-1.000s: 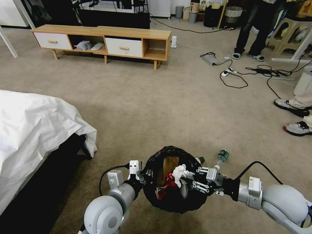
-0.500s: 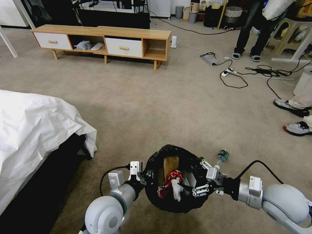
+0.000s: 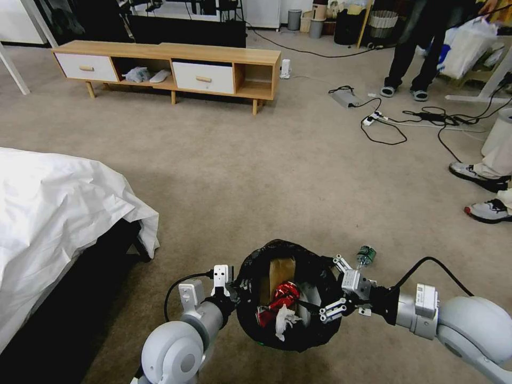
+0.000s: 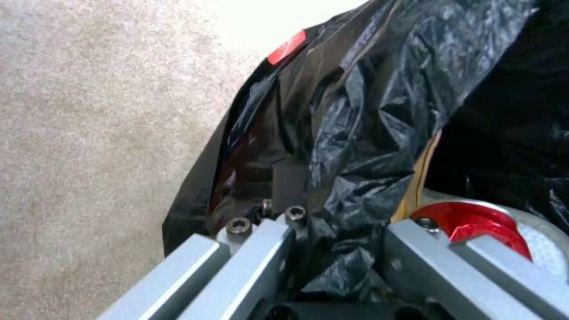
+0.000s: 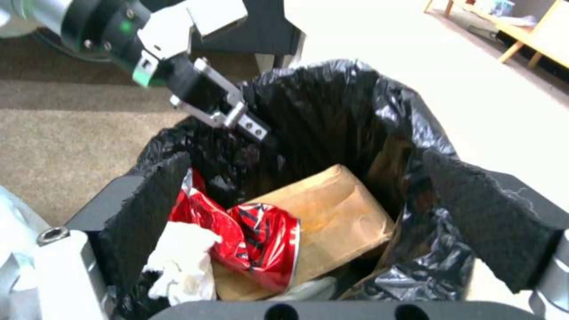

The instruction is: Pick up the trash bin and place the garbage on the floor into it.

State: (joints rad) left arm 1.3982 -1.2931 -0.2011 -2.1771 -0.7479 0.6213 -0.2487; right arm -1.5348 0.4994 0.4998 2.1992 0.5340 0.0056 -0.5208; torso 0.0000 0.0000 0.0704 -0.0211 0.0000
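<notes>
A white bed (image 3: pixel 53 213) fills the left side over the carpeted floor (image 3: pixel 240 176). The left gripper (image 3: pixel 234 290) has its fingers clamped on the rim of the trash bin (image 3: pixel 298 333), pinching the black liner at the bin's left edge. The bin is held near the robot's front, just above the floor, upright with its mouth facing up. Inside lie a brown paper bag (image 5: pixel 332 209), long axis tilted against the far wall, a crushed red can (image 5: pixel 261 240) and a white tissue (image 5: pixel 181 258). The right gripper (image 3: pixel 337 288) hangs over the bin's right rim, fingers spread wide and empty. Just right of the bin, a green-labelled bottle (image 3: pixel 366 255) lies on the floor, its neck end pointing toward the robot.
</notes>
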